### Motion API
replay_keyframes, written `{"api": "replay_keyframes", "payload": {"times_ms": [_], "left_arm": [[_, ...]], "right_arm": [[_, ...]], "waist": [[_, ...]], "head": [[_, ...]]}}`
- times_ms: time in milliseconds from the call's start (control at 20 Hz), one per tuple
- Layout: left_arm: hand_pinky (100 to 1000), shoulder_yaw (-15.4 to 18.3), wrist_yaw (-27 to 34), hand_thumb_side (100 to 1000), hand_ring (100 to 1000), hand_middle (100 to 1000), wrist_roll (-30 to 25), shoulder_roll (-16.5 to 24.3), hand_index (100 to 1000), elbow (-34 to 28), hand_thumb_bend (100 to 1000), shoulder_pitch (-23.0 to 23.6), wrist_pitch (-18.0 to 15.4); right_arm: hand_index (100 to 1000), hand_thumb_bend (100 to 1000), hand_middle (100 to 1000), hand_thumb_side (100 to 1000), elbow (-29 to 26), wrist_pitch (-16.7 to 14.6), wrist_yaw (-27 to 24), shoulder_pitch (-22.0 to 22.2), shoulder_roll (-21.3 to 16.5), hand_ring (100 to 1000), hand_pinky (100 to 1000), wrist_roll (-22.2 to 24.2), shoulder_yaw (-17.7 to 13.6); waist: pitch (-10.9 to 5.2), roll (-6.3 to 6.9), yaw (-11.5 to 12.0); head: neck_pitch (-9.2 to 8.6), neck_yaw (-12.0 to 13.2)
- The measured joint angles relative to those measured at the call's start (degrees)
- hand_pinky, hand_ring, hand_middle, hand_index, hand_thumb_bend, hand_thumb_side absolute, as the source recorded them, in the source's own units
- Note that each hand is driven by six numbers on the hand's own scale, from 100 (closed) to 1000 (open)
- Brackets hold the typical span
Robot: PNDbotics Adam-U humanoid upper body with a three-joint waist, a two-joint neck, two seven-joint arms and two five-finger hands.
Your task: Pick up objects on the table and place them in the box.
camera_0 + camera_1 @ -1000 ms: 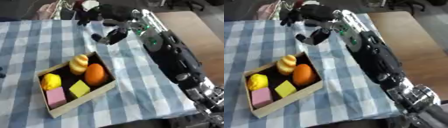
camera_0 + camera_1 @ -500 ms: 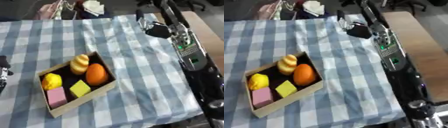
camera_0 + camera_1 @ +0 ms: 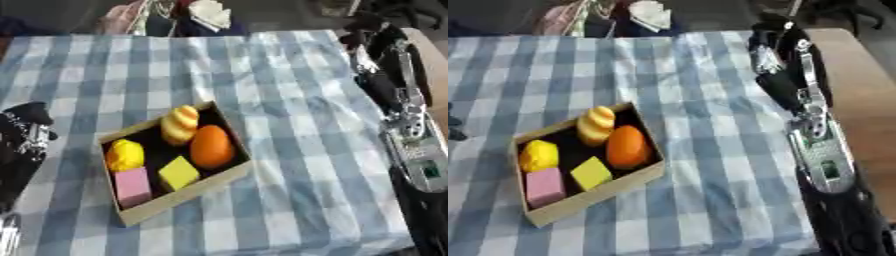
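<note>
An open cardboard box (image 3: 184, 197) lies left of centre on the checked cloth. Inside it are a striped bread roll (image 3: 179, 124), an orange (image 3: 212, 146), a yellow fruit (image 3: 125, 155), a pink block (image 3: 133, 184) and a yellow block (image 3: 178, 173). My right arm runs up the right side, and its hand (image 3: 770, 35) hovers near the table's far right corner, far from the box; I see nothing in it. My left hand (image 3: 26, 132) shows at the left edge, level with the box.
The blue-and-white checked cloth (image 3: 289, 125) covers the table, with bare wood (image 3: 859, 95) at its right. Beyond the far edge lie a white bundle (image 3: 210, 12) and pinkish clutter (image 3: 122, 20).
My right hand has drawn back from the table's far middle to the far right corner. My left hand is still at the left edge. The box's contents are unchanged.
</note>
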Motion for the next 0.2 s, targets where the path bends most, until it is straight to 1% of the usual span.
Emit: {"api": "replay_keyframes", "payload": {"times_ms": [200], "left_arm": [[643,0.0,0.1,628,500,547,0.4,-0.1,755,0.3,158,0.1,-0.2]], "right_arm": [[798,100,651,594,-0.6,0.5,-2.8,2.1,1.4,653,777,-1.6,0.0]], "waist": [[0.0,0.0,-0.1]], "head": [[0.0,1.4]]}}
